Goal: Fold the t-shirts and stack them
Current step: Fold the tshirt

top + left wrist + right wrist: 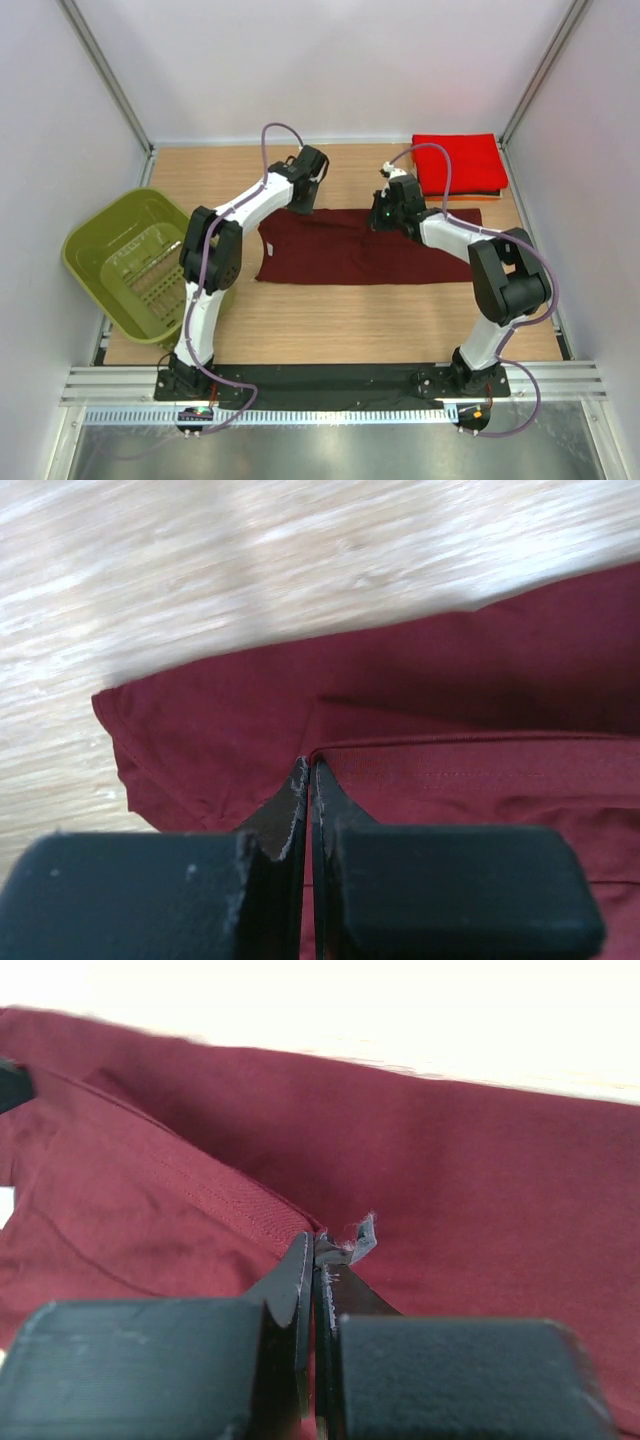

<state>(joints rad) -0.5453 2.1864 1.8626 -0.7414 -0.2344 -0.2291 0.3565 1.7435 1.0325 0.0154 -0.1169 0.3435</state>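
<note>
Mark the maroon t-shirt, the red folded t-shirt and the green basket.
maroon t-shirt [340, 252], top view, middle of cloth.
red folded t-shirt [458, 160], top view, centre of top face.
green basket [108, 222], top view, left wall.

Light is even, soft. Beyond the maroon t-shirt [450, 1180] my right wrist view glares white; my left view's table [200, 570] blurs.

Matt maroon cloth t-shirt [340, 255] lies on pale wood-grain table [350, 320]; at nine o'clock, a smooth olive plastic basket [105, 225].
</note>
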